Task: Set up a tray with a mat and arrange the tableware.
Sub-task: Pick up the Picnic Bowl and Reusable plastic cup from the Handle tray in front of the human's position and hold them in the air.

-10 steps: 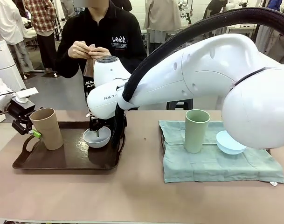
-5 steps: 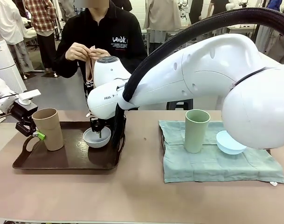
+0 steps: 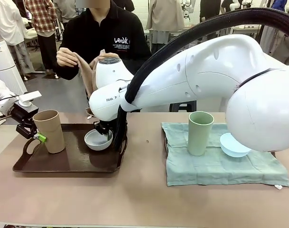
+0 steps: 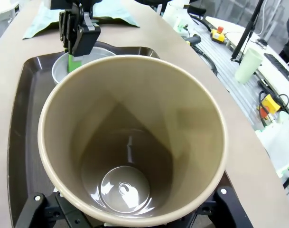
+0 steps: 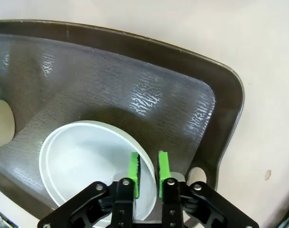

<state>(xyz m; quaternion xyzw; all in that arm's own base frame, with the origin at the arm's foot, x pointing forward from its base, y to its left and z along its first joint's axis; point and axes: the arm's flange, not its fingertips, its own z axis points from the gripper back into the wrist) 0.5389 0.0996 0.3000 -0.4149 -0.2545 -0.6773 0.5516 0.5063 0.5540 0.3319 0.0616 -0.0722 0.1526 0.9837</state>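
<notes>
Front view: a dark tray (image 3: 21, 167) holds the tan tumbler (image 3: 49, 130) at its left end and the white bowl (image 3: 97, 141) right of its middle.
Off-tray items: the pale green tumbler (image 3: 200, 133) and light blue bowl (image 3: 233, 145) sit on the mat (image 3: 215, 167), well to the tray's right.
Risk, bowl: a thin rim pinch may let it swing or slip back onto the tray if lifted quickly.
Risk, tumbler: it is tall and gripped low, so it could tilt against the tray's rim.
Risk, arms: both work over one tray and could knock each other.
Left gripper (image 3: 34, 136): clenched on the tan tumbler's lower side, at the tray's left edge.
Right gripper (image 5: 148, 164): green pads are closing on the white bowl's rim, one inside and one outside, on the side facing the tray's end wall.
</notes>
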